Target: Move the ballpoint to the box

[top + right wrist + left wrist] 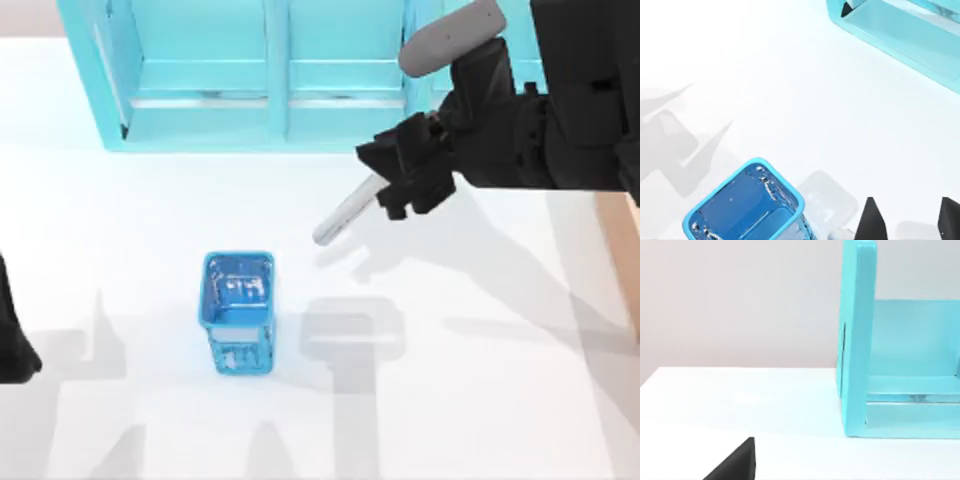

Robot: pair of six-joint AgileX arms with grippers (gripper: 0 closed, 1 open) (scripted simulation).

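Upper right of the top view, the right pincer [392, 196] is closed on the ballpoint [347, 213], held aloft and slanting toward the counter [120, 220]; light, stiff and slick, it wants a firm mid-barrel hold toward the box [622, 232] at right.

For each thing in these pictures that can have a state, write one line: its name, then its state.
ballpoint: held off the table, tilted, silver end out
right gripper: shut on the ballpoint, in front of the shelf unit
pen holder: upright on the table
shelf unit: standing at the back
left arm: parked at the table's left edge
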